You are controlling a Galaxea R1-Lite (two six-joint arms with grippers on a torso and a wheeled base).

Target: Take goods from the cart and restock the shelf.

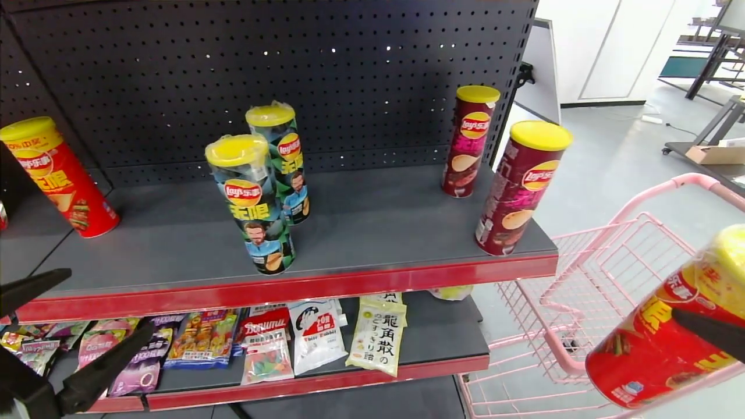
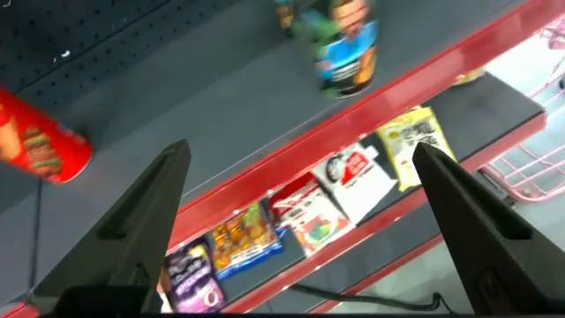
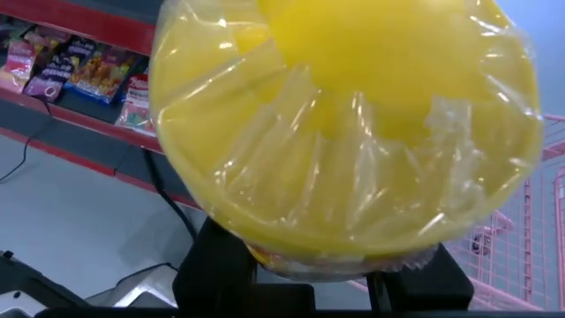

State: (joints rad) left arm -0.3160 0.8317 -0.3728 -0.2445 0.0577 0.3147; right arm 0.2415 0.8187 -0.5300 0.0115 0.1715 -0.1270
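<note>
My right gripper (image 1: 687, 326) is shut on a red chip can (image 1: 657, 343) with a yellow lid, held tilted above the pink cart (image 1: 582, 314), to the right of the shelf. The can's plastic-wrapped lid (image 3: 353, 124) faces the right wrist camera. The upper shelf board (image 1: 378, 233) carries a red can (image 1: 55, 177) at the left, two green cans (image 1: 253, 203) in the middle and two maroon cans (image 1: 521, 189) at the right. My left gripper (image 1: 110, 299) hangs open in front of the shelf's left part, its fingers (image 2: 132, 230) wide apart with nothing between them.
A dark pegboard (image 1: 349, 75) backs the shelf. The lower shelf (image 1: 442, 343) holds a row of snack bags (image 1: 314, 337). Bare board lies between the red can and the green cans, and between the green and maroon cans. Open floor lies to the right.
</note>
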